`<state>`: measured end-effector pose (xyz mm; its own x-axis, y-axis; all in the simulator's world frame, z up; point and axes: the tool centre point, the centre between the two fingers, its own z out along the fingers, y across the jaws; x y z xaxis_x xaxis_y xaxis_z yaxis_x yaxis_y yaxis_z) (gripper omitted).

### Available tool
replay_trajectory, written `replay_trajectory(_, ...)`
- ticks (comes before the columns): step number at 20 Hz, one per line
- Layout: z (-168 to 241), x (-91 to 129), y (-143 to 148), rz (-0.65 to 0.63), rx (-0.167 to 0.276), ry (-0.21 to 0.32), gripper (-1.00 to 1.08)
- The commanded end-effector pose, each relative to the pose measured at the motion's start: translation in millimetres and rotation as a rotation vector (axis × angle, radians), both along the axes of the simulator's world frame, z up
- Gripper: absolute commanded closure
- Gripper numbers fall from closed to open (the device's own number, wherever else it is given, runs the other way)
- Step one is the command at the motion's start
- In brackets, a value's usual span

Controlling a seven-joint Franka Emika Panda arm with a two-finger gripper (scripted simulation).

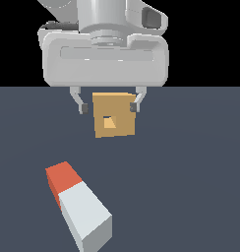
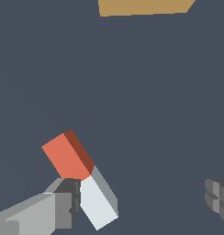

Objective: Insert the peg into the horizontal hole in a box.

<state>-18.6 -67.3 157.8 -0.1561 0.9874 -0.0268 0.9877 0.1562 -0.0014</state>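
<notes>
Exterior view: the peg point(image 1: 77, 204) lies flat on the floor point(image 1: 191, 187) in the lower left of the frame, set on a slant, its red-orange end toward the upper left and its longer white part reaching down toward the bottom edge. It is free of the gripper point(image 1: 108, 107) and well apart from the box point(image 1: 114, 115).

The box sits higher, near the middle of the frame, resting on the same floor. Its tan face looks at the camera, with the hole point(image 1: 109, 122) showing as a lighter orange square at its centre.

In that view the gripper hangs in the upper middle, its two fingers spread wide and empty, their dark tips appearing at the box's upper corners.

In the wrist view the peg lies beside one grey finger point(image 2: 36, 213), the finger's dark pad close to where red meets white; I cannot tell whether they touch. The other finger shows only at the frame's edge, and the box is a tan strip at the frame's edge.

The floor is a plain, flat, dark slate-blue surface. Above its far edge the background is solid black.
</notes>
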Motion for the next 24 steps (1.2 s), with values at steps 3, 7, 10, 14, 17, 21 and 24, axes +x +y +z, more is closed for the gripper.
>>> replay_trajectory(3,-13,-9,-15,0.088,0.004,0.001,-0.92)
replay_trajectory(7,-25,-16,-29,0.165,0.007,0.003,-0.92)
replay_trajectory(10,-34,-20,-39,0.223,0.01,0.003,-0.92)
replay_trajectory(14,-45,-24,-54,0.3,0.013,0.005,-0.92)
replay_trajectory(17,-54,-27,-65,0.358,0.016,0.006,-0.92)
replay_trajectory(21,-66,-29,-79,0.431,0.019,0.007,-0.92)
replay_trajectory(24,-73,-29,-88,0.476,0.021,0.008,-0.92)
